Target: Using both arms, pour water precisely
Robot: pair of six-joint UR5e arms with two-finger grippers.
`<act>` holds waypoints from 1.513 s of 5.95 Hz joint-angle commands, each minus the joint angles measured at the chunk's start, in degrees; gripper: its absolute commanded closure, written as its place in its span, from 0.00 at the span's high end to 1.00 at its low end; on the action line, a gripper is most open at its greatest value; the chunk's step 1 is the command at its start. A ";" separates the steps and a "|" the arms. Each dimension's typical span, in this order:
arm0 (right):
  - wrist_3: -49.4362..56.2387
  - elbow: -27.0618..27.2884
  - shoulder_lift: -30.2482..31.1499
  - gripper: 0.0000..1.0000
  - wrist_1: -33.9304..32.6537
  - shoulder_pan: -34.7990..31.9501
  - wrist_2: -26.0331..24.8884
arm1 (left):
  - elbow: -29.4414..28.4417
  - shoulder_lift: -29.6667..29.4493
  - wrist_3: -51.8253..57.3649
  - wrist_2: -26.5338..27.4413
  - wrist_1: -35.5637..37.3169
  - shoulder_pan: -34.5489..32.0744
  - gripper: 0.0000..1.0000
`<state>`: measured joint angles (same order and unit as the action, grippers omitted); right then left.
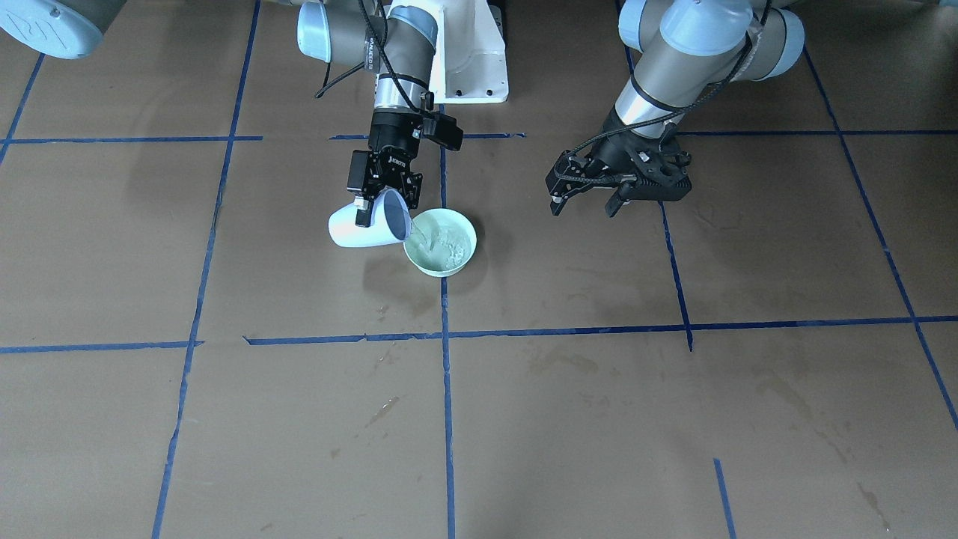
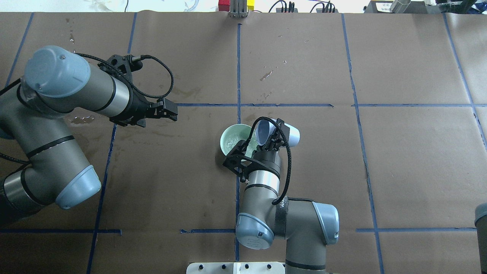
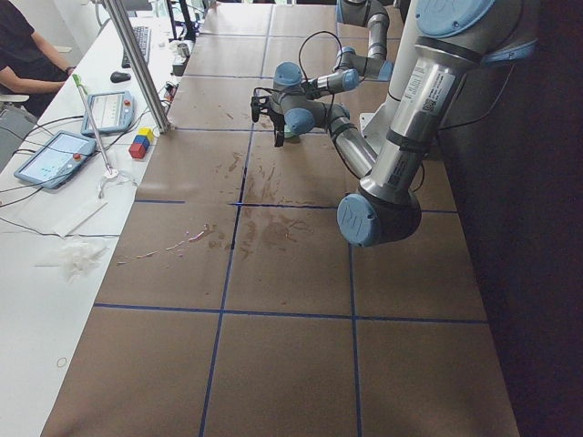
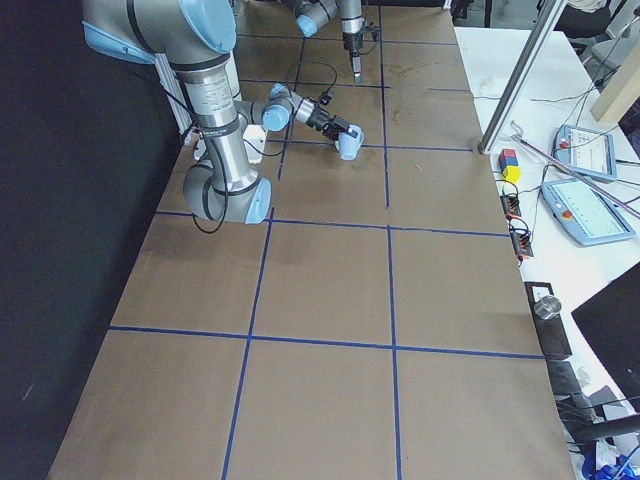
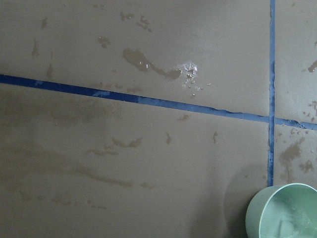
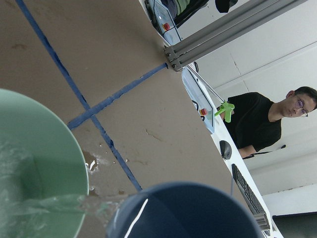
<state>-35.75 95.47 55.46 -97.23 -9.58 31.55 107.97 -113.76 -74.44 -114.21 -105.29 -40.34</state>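
On the black body of the right gripper [image 1: 374,209], small white lettering, seemingly ROBOTIQ. On the strap round the right arm [image 1: 404,45], more white lettering, too small to read. Along the tube of the left arm [image 3: 410,118], near in the left-side view, a white printed label, likewise illegible.

Both arms silver-grey tubes with pale blue joint caps and black cables looped at the wrists. Right arm reaching down from 12 o'clock in the front-facing view, jaws clamped on a white cup [image 1: 355,230] with a blue inside. Cup tipped almost onto its side, mouth toward 4 o'clock. From its lip, a thin stream of water [image 6: 54,206] falling into a pale green bowl [image 1: 438,272]. Bowl just beside the cup at its 4 o'clock, standing on the table astride a blue tape line, with rippling water pooled inside.

Left gripper [image 1: 585,203] at 3 o'clock of the bowl, well apart from it, hanging above the table, fingers spread wide and gripping nothing.

Around: brown paper table [image 1: 224,419] gridded with blue tape [image 1: 447,419] and blotched with wet patches and stains. White bolted pedestal [image 1: 471,67] at 12 o'clock. In the overhead view, the right wrist and its black bracket covering the bowl's 5 o'clock edge. From the right wrist camera, at 3 o'clock beyond the table edge, a person [image 6: 270,121] in glasses and a black shirt, and an aluminium post [image 6: 233,25] at 1 o'clock. In the left-side view, at 9 o'clock on the white bench, two tablet-like screens [image 3: 55,157] and a stack of coloured blocks [image 3: 141,143].
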 commanded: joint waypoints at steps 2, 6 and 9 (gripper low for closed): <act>-0.79 0.50 -0.70 0.00 0.63 0.00 -0.35 | 0.22 0.03 -0.09 0.04 0.09 -0.09 0.96; -11.95 0.51 0.09 0.00 15.82 -0.18 -0.17 | 0.57 0.38 -0.09 0.04 0.09 0.00 0.96; -18.09 6.00 7.68 0.00 26.10 -1.14 1.49 | 0.57 0.38 -0.09 0.13 0.09 -0.09 0.96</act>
<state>-51.43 98.20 58.87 -74.37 -10.40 32.22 108.55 -113.38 -74.53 -114.10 -105.21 -40.36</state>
